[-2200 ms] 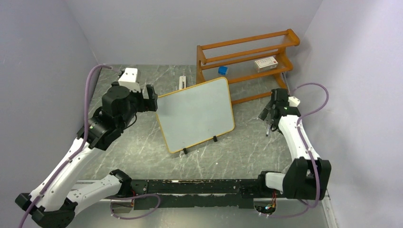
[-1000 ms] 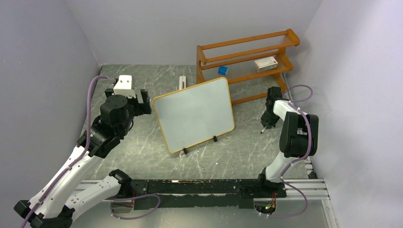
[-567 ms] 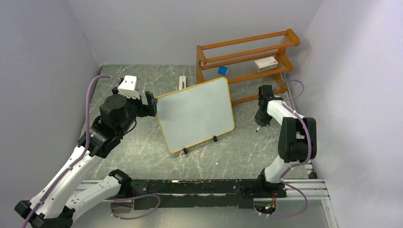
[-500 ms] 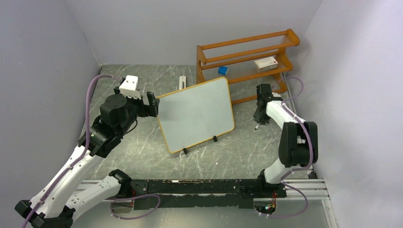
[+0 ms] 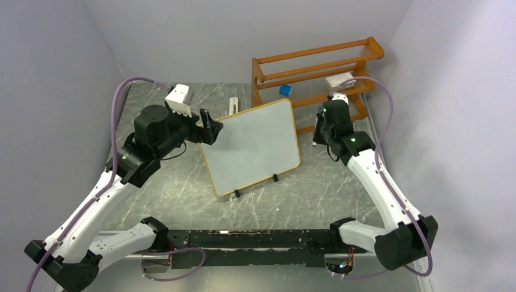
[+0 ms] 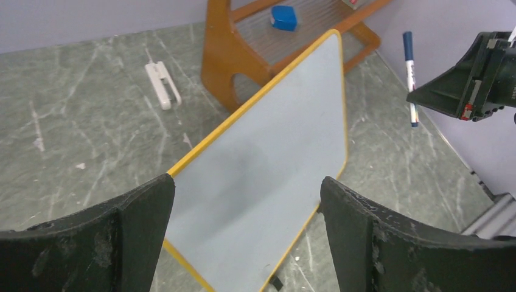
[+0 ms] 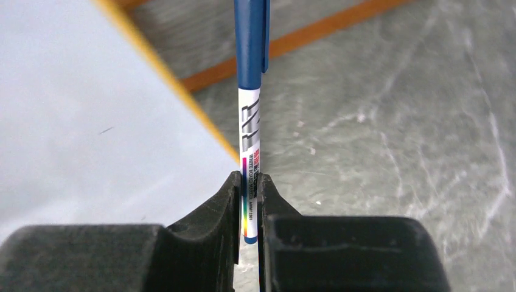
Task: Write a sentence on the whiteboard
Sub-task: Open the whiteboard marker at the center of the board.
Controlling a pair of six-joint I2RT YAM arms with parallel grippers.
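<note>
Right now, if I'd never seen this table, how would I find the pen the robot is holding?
Find the big white whiteboard standing tilted in front of the orange wooden rack. Just off its right edge, the right gripper pinches a thin marker. It's the only stick-shaped thing held off the table, and it has a white printed barrel with a dark blue top.

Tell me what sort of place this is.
Most likely an enclosed test cell in a robotics lab. Plain walls box in a marble-patterned table. A left arm and right arm are bolted to a rail. Staged props stand there: a whiteboard and an orange wooden rack.
</note>
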